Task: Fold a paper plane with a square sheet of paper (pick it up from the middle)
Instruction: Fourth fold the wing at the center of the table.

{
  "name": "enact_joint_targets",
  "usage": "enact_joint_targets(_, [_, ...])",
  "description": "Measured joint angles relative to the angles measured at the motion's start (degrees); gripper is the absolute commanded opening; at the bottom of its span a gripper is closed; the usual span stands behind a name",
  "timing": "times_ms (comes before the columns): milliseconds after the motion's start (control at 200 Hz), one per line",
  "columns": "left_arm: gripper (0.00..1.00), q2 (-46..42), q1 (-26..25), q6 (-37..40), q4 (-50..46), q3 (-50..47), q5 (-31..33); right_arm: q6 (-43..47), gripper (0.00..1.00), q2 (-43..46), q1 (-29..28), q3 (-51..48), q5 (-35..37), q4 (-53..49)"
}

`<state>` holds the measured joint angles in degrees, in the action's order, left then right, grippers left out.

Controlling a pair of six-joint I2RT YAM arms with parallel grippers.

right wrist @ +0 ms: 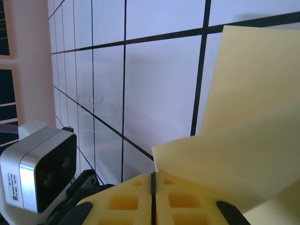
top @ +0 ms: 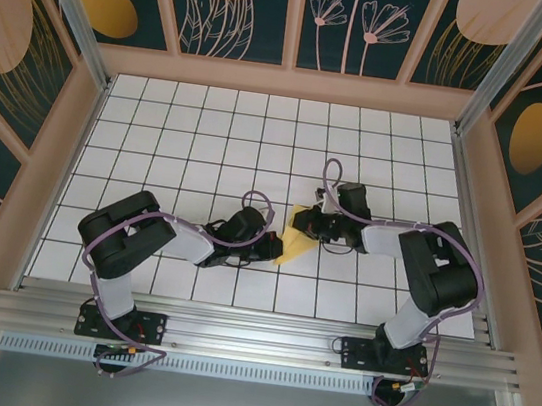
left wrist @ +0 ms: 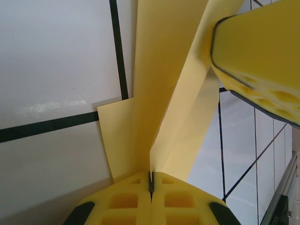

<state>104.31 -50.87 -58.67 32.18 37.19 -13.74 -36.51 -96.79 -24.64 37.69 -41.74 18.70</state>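
Roughly at the middle of the white grid table (top: 180, 130): the square sheet of paper (top: 294, 239), yellow, partly folded. Pinched at its seven-o'clock end by the left gripper (top: 271, 247), fingers (left wrist: 131, 201) clenched on a raised crease. At one o'clock, the right gripper (top: 306, 223), fingers (right wrist: 126, 201) pressed together, paper lying over one; actual grip impossible to tell.

surface (top: 211, 124): flat white tiles in a grid, split by thin dark lines, slightly glossy.
back wall (top: 243, 7): dark teal panels with orange ovals and pale leaf and flower drawings, framed by pale pink strips.
side walls (top: 6, 75): same pattern, on the left and right.
posts (top: 72, 3): silver metal, at both back corners.
rail (top: 252, 337): ribbed aluminium along the near edge.
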Motion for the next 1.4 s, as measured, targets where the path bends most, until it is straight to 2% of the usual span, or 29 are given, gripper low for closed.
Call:
enact_joint_targets(510, [0.00, 0.2, 0.3, -0.2, -0.8, 0.7, -0.9, 0.8, 0.09, -7.5, 0.0, 2.0, -0.4, 2.0])
enact_joint_targets(636, [0.14, 0.0, 0.3, -0.2, -1.6, 1.0, -0.9, 1.4, 0.09, -7.7, 0.0, 2.0, -0.4, 2.1])
enact_joint_targets(711, [0.14, -0.3, 0.3, -0.3, -2.1, 1.3, -0.9, 1.6, 0.09, -7.8, 0.0, 2.0, -0.5, 2.2])
enact_joint_targets(796, [0.20, -0.6, 0.3, -0.3, -2.5, 1.5, -1.0, 1.7, 0.09, -7.9, 0.0, 2.0, -0.5, 2.2])
enact_joint_targets(1341, [0.18, -3.0, -0.3, -0.2, -7.0, 1.3, -0.4, 3.2, 0.09, -7.9, 0.0, 2.0, -0.6, 2.3])
enact_joint_targets(1401, [0.13, -3.6, -0.5, -0.1, -7.6, 0.8, -0.4, 3.3, 0.09, -7.9, 0.0, 2.0, -0.6, 2.3])
